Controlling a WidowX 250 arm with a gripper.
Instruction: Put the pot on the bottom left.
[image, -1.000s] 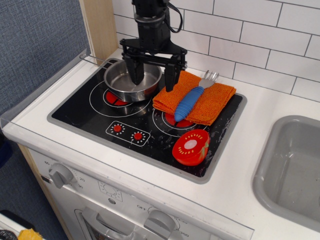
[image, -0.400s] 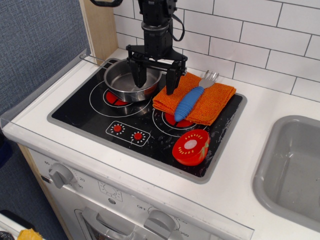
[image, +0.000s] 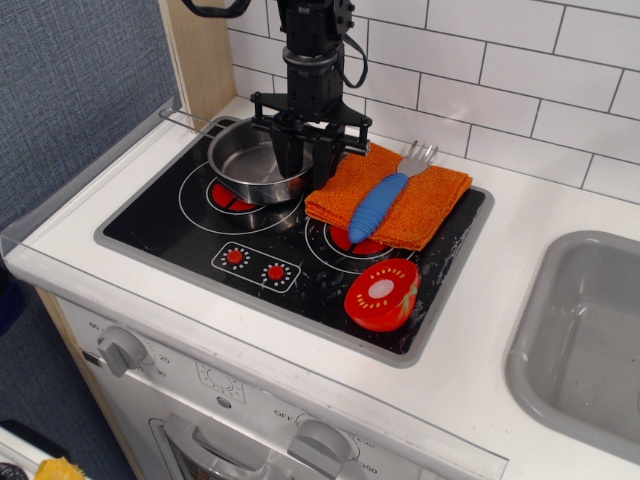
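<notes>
The pot (image: 250, 160), a small shiny steel saucepan with a thin wire handle (image: 190, 122) pointing back left, sits on the back left burner of the black stove top (image: 170, 225). My gripper (image: 305, 170) comes straight down over the pot's right rim. One finger is inside the pot and the other is just outside, next to the orange cloth. The jaws are drawn in on the rim. The pot rests on the burner.
An orange cloth (image: 430, 205) lies on the back right burner with a blue-handled fork (image: 383, 203) on it. A red tomato half (image: 382, 293) is at the front right. Two red knobs (image: 255, 265) sit at the stove's front. A grey sink (image: 590, 330) is at the right.
The jaws have closed from wide open to narrow around the pot's right rim. The gripper has settled slightly over the pot. The pot has not moved.
</notes>
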